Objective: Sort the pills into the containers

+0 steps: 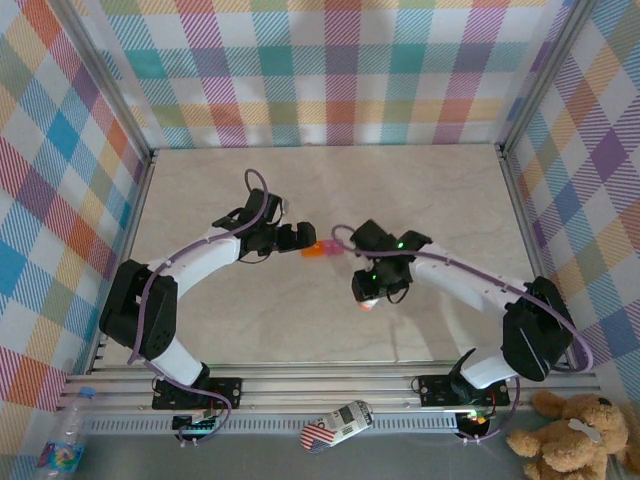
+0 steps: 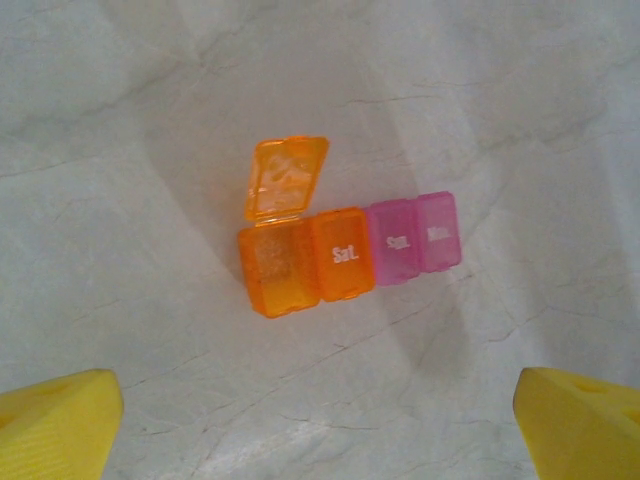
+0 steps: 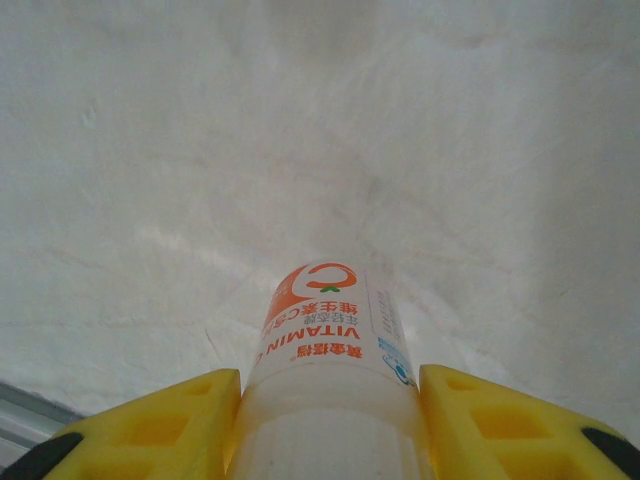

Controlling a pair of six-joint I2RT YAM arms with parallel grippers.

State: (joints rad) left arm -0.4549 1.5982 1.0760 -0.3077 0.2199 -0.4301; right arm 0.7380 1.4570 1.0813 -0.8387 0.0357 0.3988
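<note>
We had our left end effector (image 2: 320,425) spread wide and empty over the containers (image 2: 345,255), lying on the bench (image 2: 120,120) with one orange lid (image 2: 285,178) flipped up ready for filling, while our right end effector (image 3: 330,420) gripped the vitamin bottle (image 3: 325,320), likely the supply to pour from.

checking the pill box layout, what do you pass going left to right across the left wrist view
yellow claw finger → open orange box, lid up → orange Sat. box → pink Sun. box → pink Mon. box → other yellow claw finger
</note>
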